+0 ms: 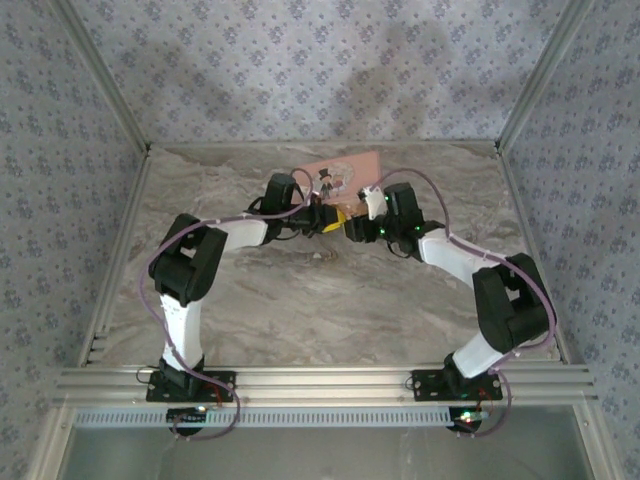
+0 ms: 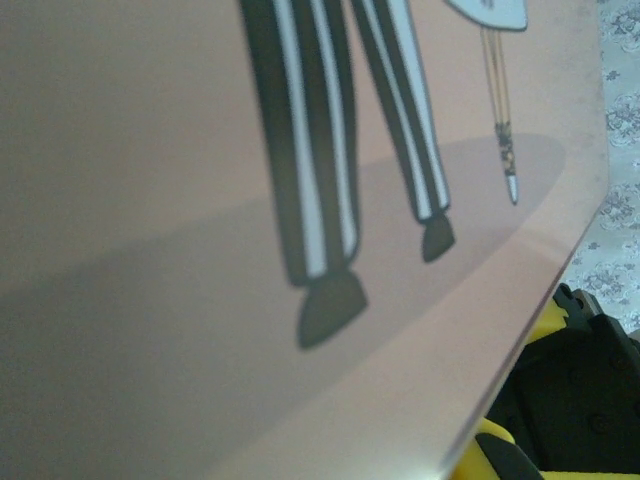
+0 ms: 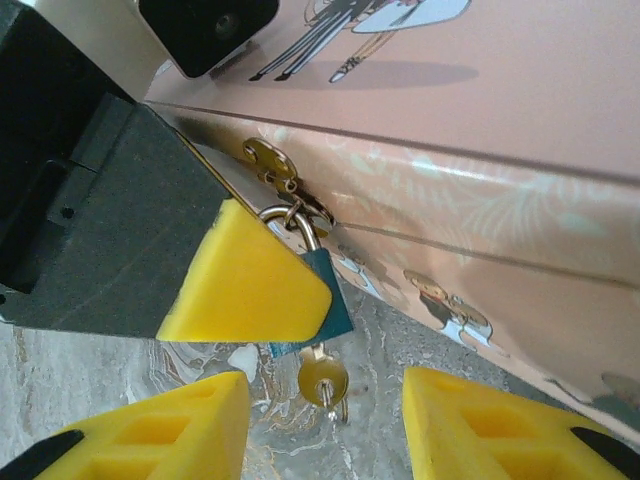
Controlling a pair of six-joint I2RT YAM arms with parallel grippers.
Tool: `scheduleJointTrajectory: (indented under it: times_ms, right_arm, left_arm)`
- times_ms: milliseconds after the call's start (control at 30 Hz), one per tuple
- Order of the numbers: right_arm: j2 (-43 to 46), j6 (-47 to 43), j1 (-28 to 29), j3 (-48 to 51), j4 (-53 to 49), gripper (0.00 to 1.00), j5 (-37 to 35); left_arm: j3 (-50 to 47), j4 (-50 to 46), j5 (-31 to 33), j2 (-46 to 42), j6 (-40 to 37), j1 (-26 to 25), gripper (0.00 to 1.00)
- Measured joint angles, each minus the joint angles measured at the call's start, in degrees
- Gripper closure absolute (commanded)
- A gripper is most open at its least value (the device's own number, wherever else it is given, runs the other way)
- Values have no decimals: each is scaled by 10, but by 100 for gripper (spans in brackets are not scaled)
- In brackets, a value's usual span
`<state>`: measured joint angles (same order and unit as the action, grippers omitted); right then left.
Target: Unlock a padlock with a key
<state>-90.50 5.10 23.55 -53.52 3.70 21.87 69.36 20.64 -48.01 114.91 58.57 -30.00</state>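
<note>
Item: padlock (image 3: 338, 305), small, teal, hung by its shackle from the hasp (image 3: 275, 165) of a pink tin (image 3: 480, 230). Left gripper (image 1: 328, 218) is closed on it, one yellow pad (image 3: 245, 285) covering most of its face and the other finger hidden behind. The key (image 3: 322, 382) sits in the padlock's underside, hanging down. Right gripper (image 3: 325, 400) is partly open and holds nothing; the key lies between its fingertips, touching neither, with the padlock just beyond.

I count one pink tin (image 1: 345, 172) far on the table (image 1: 300, 310), one brass hasp (image 3: 275, 165), one teal padlock (image 3: 335, 300), one brass key (image 3: 323, 380), and my two grippers: left gripper (image 1: 330, 217), right gripper (image 3: 325, 405).
</note>
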Motion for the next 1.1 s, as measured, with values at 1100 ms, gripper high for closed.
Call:
scheduleJointTrajectory:
  times_ms: [1100]
  right_arm:
    - [-9,-108,32,-26,-52,66,-17]
  left_arm:
    - [30,-59,-35,-2,-6,14,100]
